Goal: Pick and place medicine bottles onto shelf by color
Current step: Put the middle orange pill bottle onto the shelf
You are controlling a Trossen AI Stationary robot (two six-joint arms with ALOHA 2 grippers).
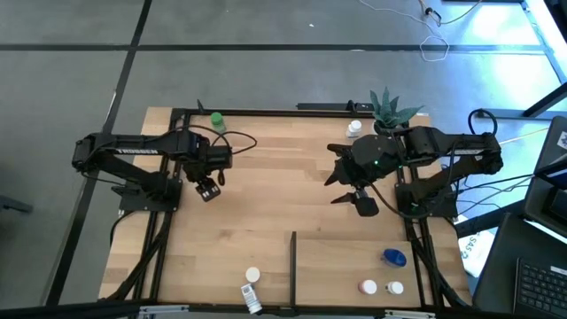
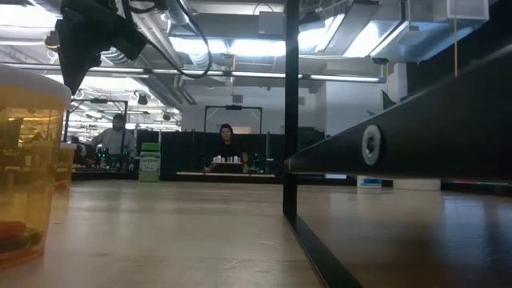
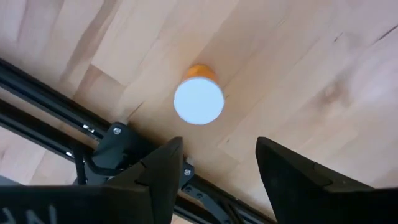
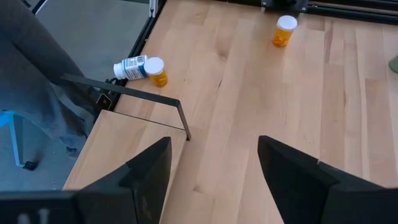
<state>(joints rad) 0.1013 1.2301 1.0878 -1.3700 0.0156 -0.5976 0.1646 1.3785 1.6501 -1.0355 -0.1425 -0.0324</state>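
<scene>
Left gripper [image 1: 209,189] hovers, fingers apart, over white-capped orange bottle [image 3: 199,99]; right gripper [image 1: 353,197] spread, empty, above shelf [image 1: 354,257]

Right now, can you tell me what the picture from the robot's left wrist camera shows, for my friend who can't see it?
An orange medicine bottle with a white cap stands upright on the light wood table, seen from above. The left end effector hangs over it, open and empty, with black frame rails running along the table's edge.
</scene>
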